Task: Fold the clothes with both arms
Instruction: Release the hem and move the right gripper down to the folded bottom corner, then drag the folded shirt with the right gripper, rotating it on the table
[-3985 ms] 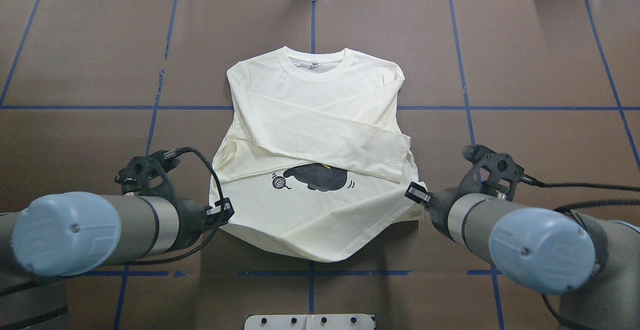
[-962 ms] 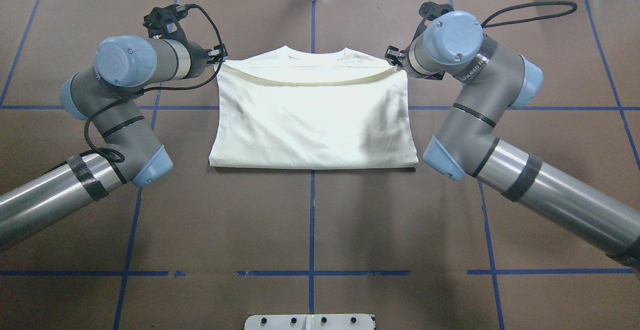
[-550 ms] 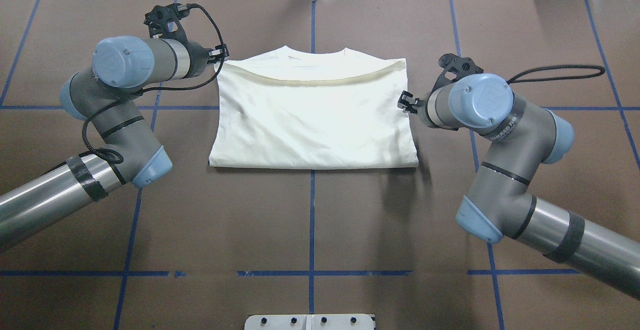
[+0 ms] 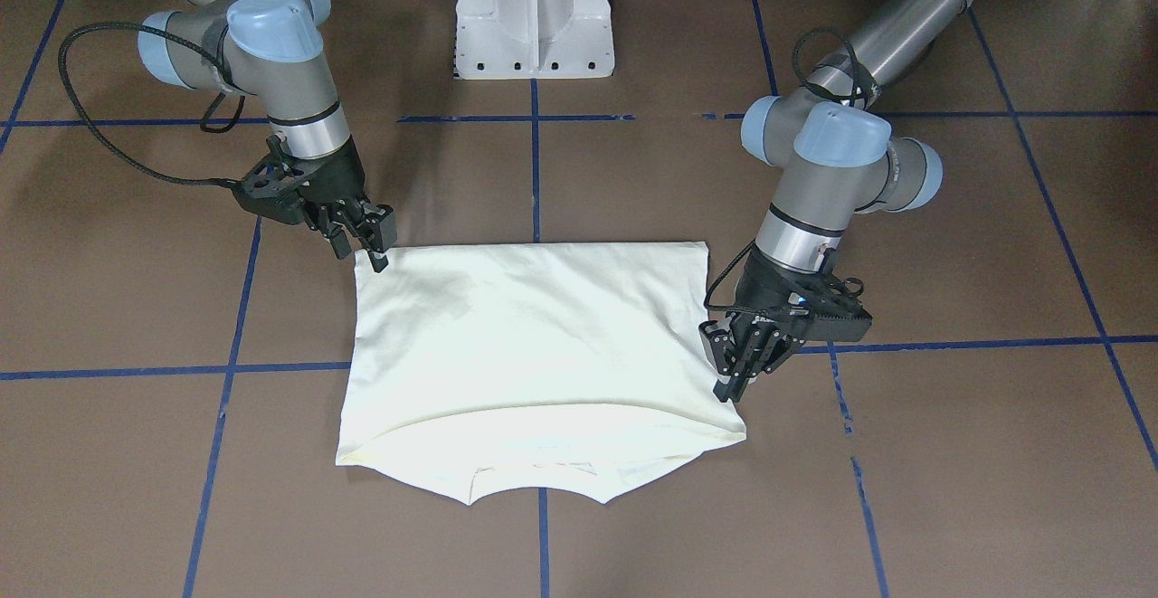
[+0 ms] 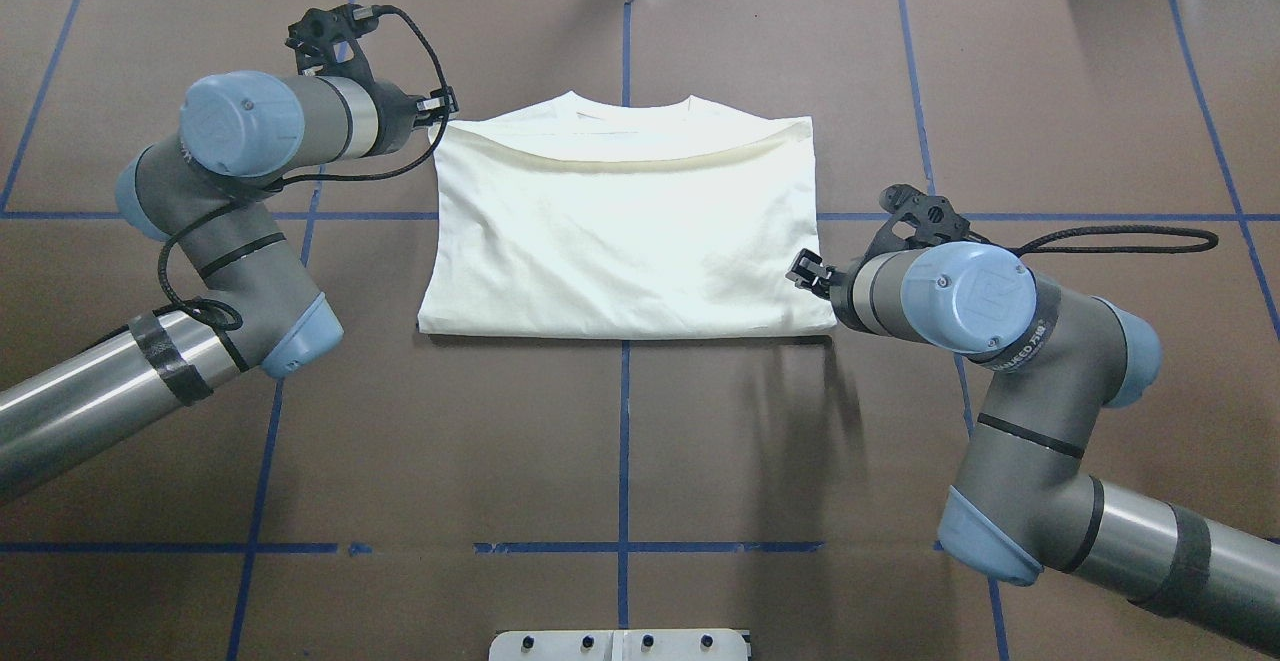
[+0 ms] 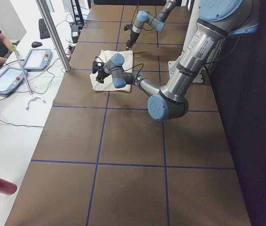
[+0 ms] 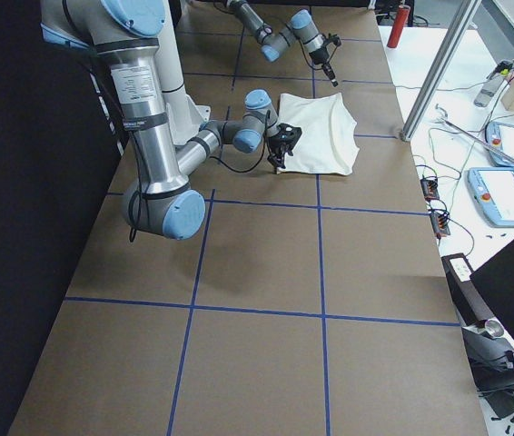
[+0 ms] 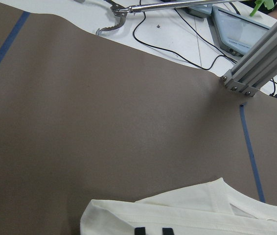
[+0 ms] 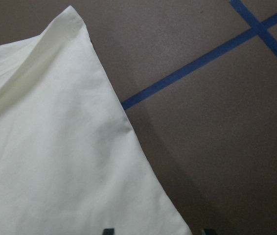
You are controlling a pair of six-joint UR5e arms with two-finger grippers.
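Well, from across the bench [image 4: 136,308] I see the cream shirt [image 4: 534,336] folded flat, the left fingers [image 4: 726,385] slightly open above its edge by the collar-end corner and the right fingers [image 4: 364,256] spread by its fold-end corner. Overhead, those fingers sit at diagonally opposite corners. On my wrist cameras the left tips sit close together over cloth, while the right tips stand wide apart above the shirt's edge.
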